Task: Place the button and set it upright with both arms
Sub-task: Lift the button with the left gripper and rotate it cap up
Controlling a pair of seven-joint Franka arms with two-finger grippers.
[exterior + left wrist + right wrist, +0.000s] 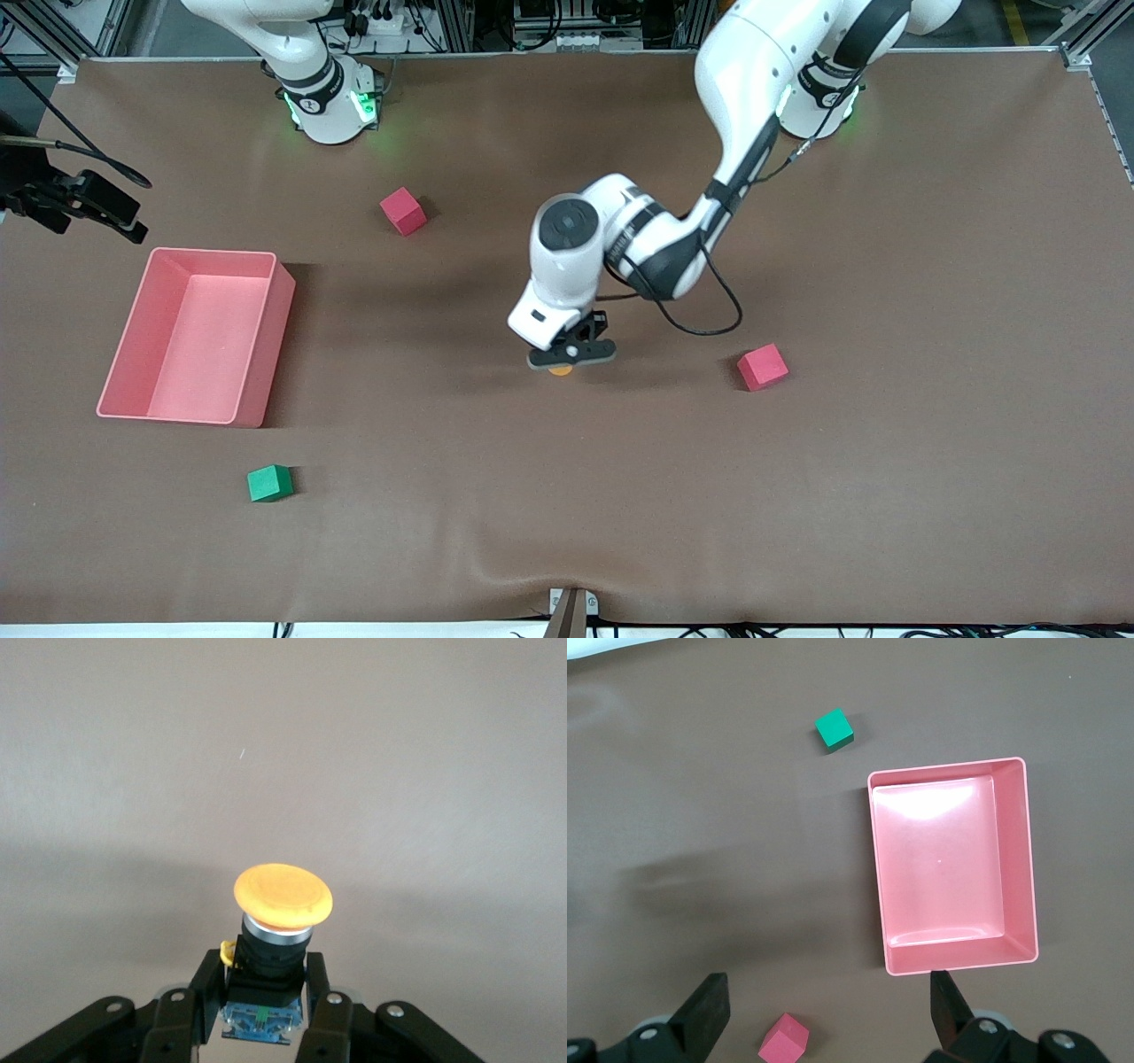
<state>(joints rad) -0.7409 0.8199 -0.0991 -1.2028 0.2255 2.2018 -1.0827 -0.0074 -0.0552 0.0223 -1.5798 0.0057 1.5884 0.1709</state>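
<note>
My left gripper (571,354) is low over the middle of the table, shut on the button (560,370). In the left wrist view its fingers (323,992) clamp the button's black body (270,952). The round orange cap (283,895) points away from the wrist, and the bluish end sits back between the fingers. The button does not touch the table. My right gripper (828,1010) is open and empty, high over the right arm's end of the table. It shows in the front view.
A pink bin (275,346) stands at the right arm's end and is empty (1028,859). A pink cube (403,211) lies near the right arm's base (784,1038). Another pink cube (762,367) lies beside my left gripper. A green cube (269,483) lies nearer the camera (834,729).
</note>
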